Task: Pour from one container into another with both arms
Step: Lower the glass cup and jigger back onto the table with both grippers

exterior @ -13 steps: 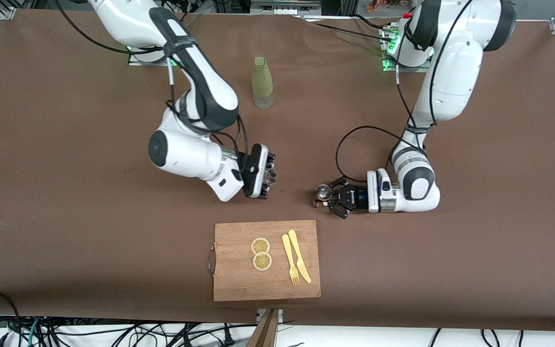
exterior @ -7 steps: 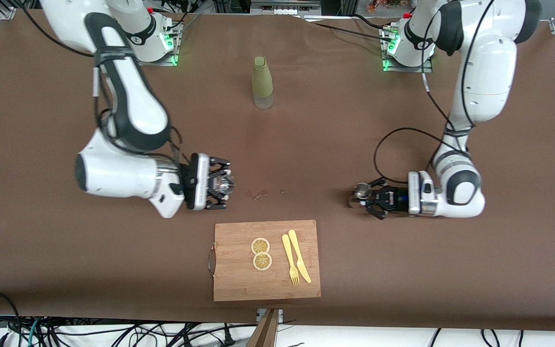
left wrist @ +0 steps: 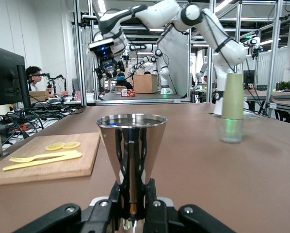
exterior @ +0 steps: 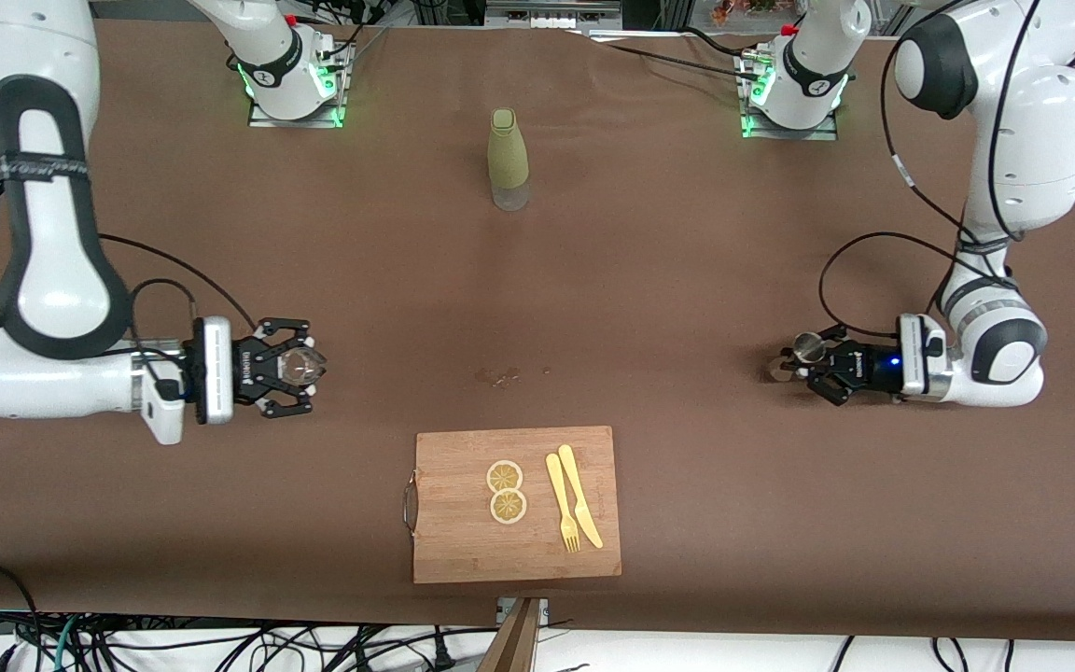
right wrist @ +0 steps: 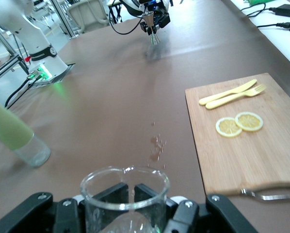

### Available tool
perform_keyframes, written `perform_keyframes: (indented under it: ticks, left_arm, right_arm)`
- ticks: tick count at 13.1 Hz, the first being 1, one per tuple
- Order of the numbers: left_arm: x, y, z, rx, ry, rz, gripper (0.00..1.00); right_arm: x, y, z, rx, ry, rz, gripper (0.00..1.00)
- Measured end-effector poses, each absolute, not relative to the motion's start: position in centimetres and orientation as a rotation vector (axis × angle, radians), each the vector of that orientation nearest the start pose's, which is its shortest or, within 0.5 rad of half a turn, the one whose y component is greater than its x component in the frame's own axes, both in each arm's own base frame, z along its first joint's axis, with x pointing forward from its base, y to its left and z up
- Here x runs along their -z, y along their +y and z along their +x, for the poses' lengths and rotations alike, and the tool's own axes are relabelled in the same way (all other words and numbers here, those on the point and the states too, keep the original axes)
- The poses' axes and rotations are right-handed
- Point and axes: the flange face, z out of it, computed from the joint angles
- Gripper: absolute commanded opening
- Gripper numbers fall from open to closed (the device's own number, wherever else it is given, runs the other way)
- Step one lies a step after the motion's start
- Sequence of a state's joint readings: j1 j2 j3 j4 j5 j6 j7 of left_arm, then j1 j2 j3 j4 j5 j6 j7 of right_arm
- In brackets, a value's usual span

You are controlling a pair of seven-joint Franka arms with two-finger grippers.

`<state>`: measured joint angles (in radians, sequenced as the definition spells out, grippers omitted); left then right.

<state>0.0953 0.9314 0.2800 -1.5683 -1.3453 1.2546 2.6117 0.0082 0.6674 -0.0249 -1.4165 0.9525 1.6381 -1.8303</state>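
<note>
My right gripper [exterior: 302, 367] is shut on the clear glass tumbler [exterior: 299, 365], held upright and well above the table toward the right arm's end. In the right wrist view the tumbler [right wrist: 124, 194] sits between the black fingers [right wrist: 111, 193]. My left gripper [exterior: 801, 360] is shut on the shiny steel jigger [exterior: 810, 347], upright and low over the table toward the left arm's end. The left wrist view shows the jigger [left wrist: 131, 145] clamped at its narrow waist by the fingers [left wrist: 117, 191]. The two containers are far apart.
An olive-green bottle [exterior: 508, 159] stands mid-table, farther from the front camera. A wooden cutting board [exterior: 463, 551] with two lemon slices [exterior: 506, 491], a yellow knife and fork [exterior: 573, 507] lies near the front edge. Small wet spots [exterior: 504, 376] mark the table between the grippers.
Both arms have swung apart from the table's middle: the right gripper carried the tumbler toward the right arm's end, the left gripper carried the jigger toward the left arm's end.
</note>
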Motion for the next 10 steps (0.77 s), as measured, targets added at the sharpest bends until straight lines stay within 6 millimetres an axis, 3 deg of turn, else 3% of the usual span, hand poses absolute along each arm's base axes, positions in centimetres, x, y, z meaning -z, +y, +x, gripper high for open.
perform_keyframes:
  ticks: [4, 10]
  left_arm:
    - [-11.9, 14.6, 57.9, -1.125, -1.399, 1.178, 0.00]
    - [-8.9, 18.2, 54.4, -1.085, -1.372, 1.180, 0.00]
  right_arm:
    - [-24.0, 2.3, 68.4, 0.673, -1.523, -1.488, 0.05]
    - [-13.4, -1.4, 65.9, 0.818, -1.507, -1.346, 0.05]
